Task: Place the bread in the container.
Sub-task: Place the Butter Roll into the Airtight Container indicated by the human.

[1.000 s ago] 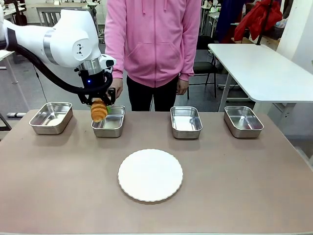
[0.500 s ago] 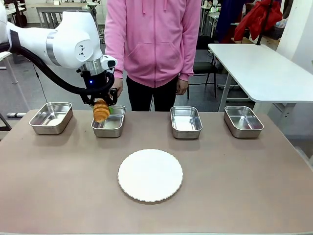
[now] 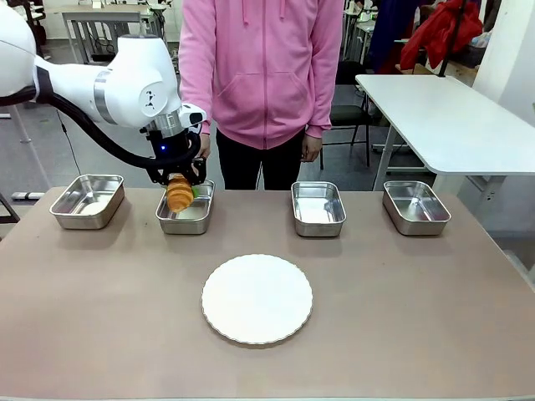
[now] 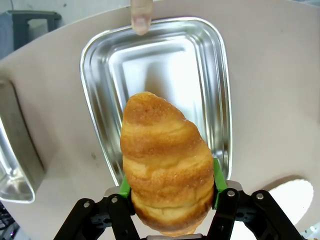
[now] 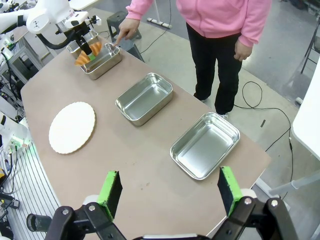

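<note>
The bread, a golden-brown croissant, hangs tip-down in my left gripper, which is shut on it just above the container, the second steel pan from the left. In the left wrist view the green pads squeeze the bread over the near half of the container. A person's fingertip rests on the container's far rim. My right gripper is open high above the table's right end, and from there I see the bread over the container.
Three more steel pans line the far side of the table. A round white plate lies in the middle. The person in a pink hoodie stands at the far edge, close behind the left arm.
My left gripper has carried the bread a little to the right and lower, closer over the second pan. The rest has stayed put.
</note>
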You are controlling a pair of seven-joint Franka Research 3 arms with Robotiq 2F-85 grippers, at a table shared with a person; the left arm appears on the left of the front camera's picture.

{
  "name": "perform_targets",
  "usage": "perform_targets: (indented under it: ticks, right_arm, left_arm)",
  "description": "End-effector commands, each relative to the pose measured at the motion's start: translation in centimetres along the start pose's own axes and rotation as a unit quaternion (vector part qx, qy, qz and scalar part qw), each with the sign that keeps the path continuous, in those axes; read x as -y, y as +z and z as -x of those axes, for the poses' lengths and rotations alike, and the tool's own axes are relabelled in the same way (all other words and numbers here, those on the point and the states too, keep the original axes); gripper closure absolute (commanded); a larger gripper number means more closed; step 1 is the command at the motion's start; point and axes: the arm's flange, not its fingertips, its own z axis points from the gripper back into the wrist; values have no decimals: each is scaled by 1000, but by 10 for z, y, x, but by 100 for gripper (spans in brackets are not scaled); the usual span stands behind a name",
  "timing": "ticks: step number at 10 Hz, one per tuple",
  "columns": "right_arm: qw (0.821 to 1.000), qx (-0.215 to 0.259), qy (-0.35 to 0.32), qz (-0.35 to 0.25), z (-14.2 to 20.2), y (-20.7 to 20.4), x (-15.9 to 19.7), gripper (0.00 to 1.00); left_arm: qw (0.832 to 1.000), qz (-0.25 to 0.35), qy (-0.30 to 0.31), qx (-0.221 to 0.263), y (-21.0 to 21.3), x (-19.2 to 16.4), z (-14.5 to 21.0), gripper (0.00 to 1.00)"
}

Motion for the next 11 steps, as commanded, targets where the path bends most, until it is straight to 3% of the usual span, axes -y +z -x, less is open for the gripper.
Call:
perform_targets:
  ticks: [1,3,4,9,10,11]
  right_arm:
    - [1000,5,2,-2,-1,0,-2,0]
    - [1000,5,2,-2,-1,0,-2,0]
    - [1000,5,2,-2,-1,0,-2,0]
    - [1000,5,2,-2,-1,0,-2,0]
    - [1000,5,2,-2,-1,0,-2,0]
    - [1000,5,2,-2,-1,0,-2,0]
  left_arm:
    - [1000,9,-16,1,-3,-8,-15,36]
    - [1000,13,-18,5,-11,-10,-21,36]
    - [999,21,-20,14,-11,-11,-22,0]
    - [1000,17,-20,-4,-9,-9,-19,0]
    - [999,16,-5,-29,-6,-5,-16,0]
    - [1000,12,-10,4,-13,-5,-20,0]
